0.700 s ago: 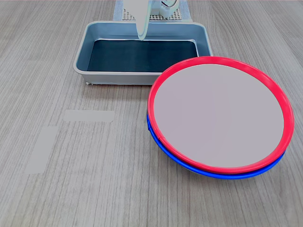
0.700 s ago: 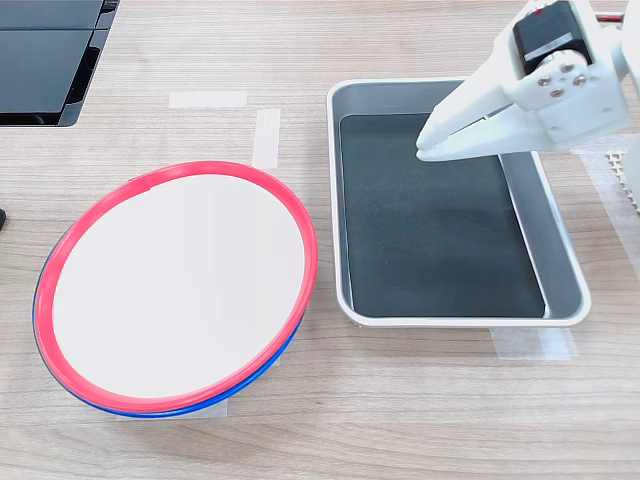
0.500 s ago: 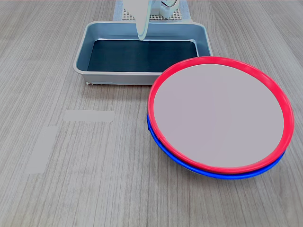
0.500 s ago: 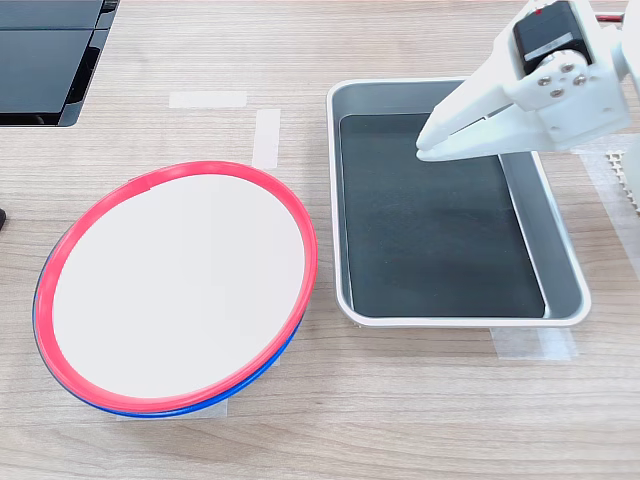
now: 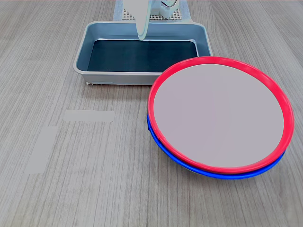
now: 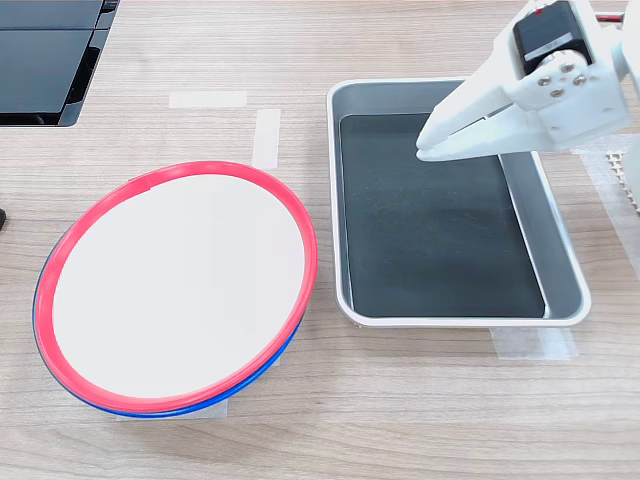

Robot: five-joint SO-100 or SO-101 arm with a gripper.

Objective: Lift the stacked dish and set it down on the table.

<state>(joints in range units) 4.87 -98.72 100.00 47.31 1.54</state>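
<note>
The stacked dish point(image 5: 218, 113) point(image 6: 178, 290), red-rimmed with a pale inside, rests on top of a blue-rimmed dish point(image 5: 189, 164) point(image 6: 245, 383) on the wood-grain table point(image 5: 94, 179) point(image 6: 400, 400). My white gripper point(image 5: 141, 37) point(image 6: 420, 148) hangs shut above the grey-blue tray, its tips pressed together and holding nothing. It is well apart from the dishes: at the top centre of the first exterior view, at the second exterior view's upper right.
A grey-blue rectangular tray point(image 5: 81, 59) point(image 6: 335, 200) with a dark mat lies beside the dishes. Pale tape strips point(image 5: 89, 115) point(image 6: 207, 99) mark the table. A black device point(image 6: 45, 60) sits at the second exterior view's upper left.
</note>
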